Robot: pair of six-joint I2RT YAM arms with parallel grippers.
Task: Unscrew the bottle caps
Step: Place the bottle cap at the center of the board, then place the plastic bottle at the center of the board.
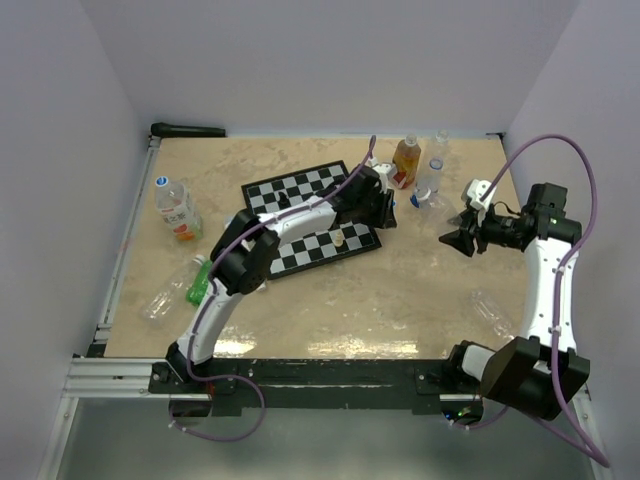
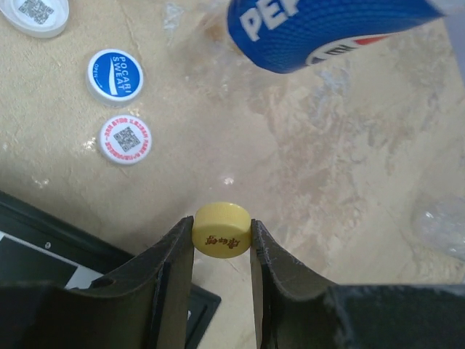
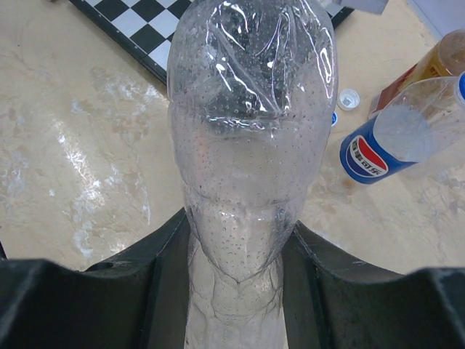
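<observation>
My left gripper (image 2: 221, 233) is shut on a yellow bottle cap (image 2: 221, 227), holding it by its sides just above the table. Below it lie three loose caps: a blue one (image 2: 115, 75), a white and red one (image 2: 125, 139) and a white one (image 2: 36, 13). My right gripper (image 3: 240, 233) is shut on a clear crumpled bottle (image 3: 247, 138), gripping its narrow lower part; the bottle's mouth is hidden. In the top view the left gripper (image 1: 385, 210) reaches past the chessboard and the right gripper (image 1: 462, 235) hangs to its right.
A chessboard (image 1: 310, 215) with a few pieces lies mid-table. A Pepsi bottle (image 3: 407, 138) and an orange bottle (image 1: 405, 160) are at the back. More bottles lie at the left (image 1: 175, 208), front left (image 1: 178, 290) and front right (image 1: 492, 312).
</observation>
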